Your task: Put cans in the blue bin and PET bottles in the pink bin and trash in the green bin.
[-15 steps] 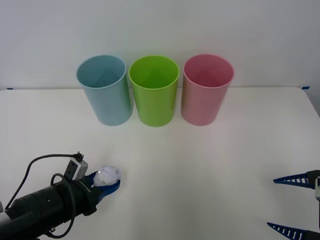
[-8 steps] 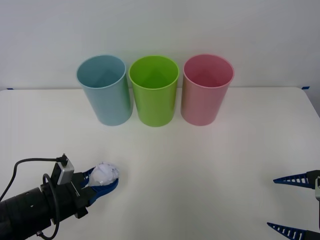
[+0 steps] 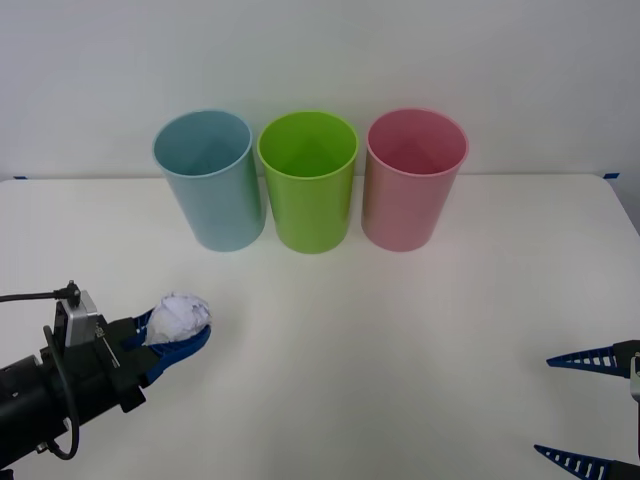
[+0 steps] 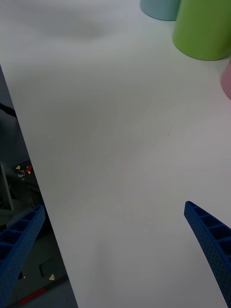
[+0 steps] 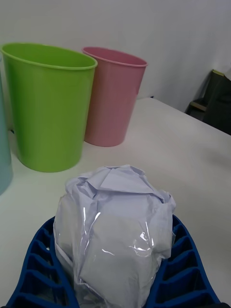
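The trash [image 3: 180, 316] sat pinched between the left gripper's [image 3: 172, 338] blue jaws, over the desk [image 3: 400, 330], near and left of the green bin [image 3: 308, 180]. The left arm reached in well above the desk. The right gripper [image 3: 590, 410], jaws spread, idled well right of that bin.

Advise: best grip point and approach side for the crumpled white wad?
Across its widest middle, from the robot's left well above the desk, as the left gripper holds it now. The trash is a soft, wrinkled ball with no handle or rim, so fingers cupping opposite sides likely suit best.
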Robot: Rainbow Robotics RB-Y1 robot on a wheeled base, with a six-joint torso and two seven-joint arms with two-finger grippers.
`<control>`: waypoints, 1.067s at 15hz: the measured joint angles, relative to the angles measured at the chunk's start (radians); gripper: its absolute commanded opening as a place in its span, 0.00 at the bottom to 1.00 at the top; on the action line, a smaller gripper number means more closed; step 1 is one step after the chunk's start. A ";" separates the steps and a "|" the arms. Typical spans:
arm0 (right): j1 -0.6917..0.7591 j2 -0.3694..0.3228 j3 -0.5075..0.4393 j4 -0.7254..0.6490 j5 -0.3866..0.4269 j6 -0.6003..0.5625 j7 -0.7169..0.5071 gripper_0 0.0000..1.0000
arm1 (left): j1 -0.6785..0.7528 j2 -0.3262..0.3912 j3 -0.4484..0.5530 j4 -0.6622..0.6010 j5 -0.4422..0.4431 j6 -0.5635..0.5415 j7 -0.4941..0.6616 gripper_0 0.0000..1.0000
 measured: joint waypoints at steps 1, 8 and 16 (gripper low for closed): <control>0.000 0.000 0.000 0.000 0.000 0.000 0.000 1.00 | 0.003 -0.002 0.014 -0.004 0.002 -0.003 0.012 0.00; 0.000 0.000 0.000 0.000 0.000 0.000 0.000 1.00 | 0.022 0.021 0.158 -0.109 0.003 0.048 0.002 0.00; 0.000 0.000 0.000 0.000 0.000 0.000 0.000 1.00 | -0.020 0.100 0.185 -0.296 0.083 0.370 0.016 0.00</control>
